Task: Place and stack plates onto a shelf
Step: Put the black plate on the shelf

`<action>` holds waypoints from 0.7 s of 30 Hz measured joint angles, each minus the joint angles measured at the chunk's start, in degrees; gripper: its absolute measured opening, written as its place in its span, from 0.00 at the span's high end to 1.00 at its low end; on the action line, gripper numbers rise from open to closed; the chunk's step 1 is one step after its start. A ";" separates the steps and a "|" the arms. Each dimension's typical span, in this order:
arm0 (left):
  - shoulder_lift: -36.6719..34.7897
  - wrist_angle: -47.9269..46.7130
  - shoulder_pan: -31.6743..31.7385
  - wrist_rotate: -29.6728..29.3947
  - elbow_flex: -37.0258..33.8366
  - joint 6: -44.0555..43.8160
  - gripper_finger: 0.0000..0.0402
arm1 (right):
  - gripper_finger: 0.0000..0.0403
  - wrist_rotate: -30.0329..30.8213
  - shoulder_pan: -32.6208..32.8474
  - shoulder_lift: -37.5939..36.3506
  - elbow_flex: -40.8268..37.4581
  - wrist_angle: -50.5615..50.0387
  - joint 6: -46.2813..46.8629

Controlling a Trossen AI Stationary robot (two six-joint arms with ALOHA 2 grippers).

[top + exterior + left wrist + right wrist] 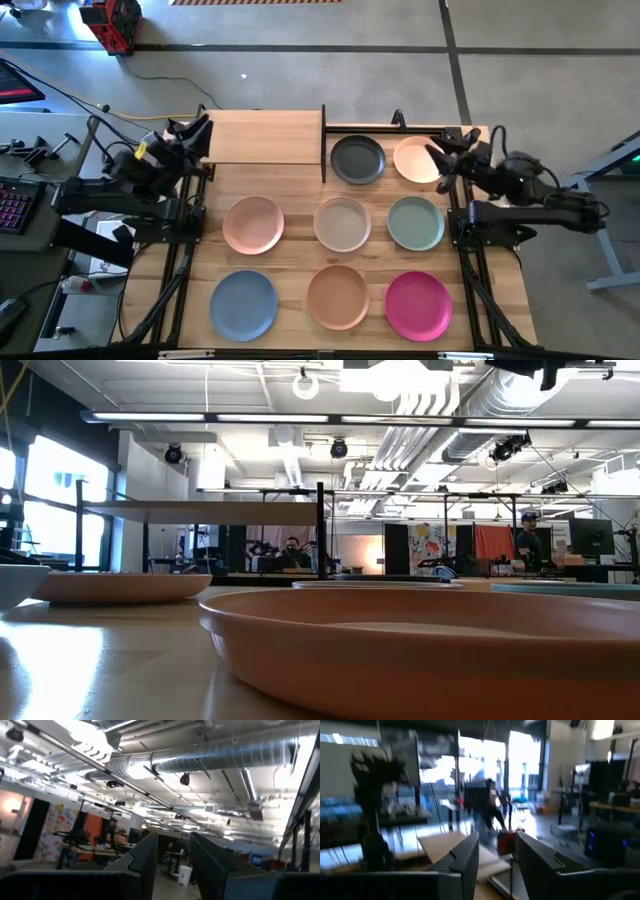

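Several round plates lie flat on the wooden tabletop. Far row: dark grey (357,160) and cream (414,160). Middle row: pink (253,224), beige (343,223), sage green (416,222). Near row: blue (244,305), peach-orange (338,296), magenta (419,305). The shelf (265,137), a light-wood board on black posts, stands at the far left with nothing on top. My left gripper (197,133) hangs open, raised beside the shelf's left end. My right gripper (441,160) is open, raised above the cream plate's right rim. Both hold nothing (173,837) (496,837).
A black metal frame (400,126) runs from the shelf's right post along the far edge behind the dark grey and cream plates. In the low view the peach-orange plate (420,650) fills the foreground. People and desks show in the room beyond.
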 joint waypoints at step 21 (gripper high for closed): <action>5.77 -5.33 0.00 -0.46 1.58 0.11 0.75 | 0.62 -6.52 -0.27 31.41 13.75 -24.61 1.56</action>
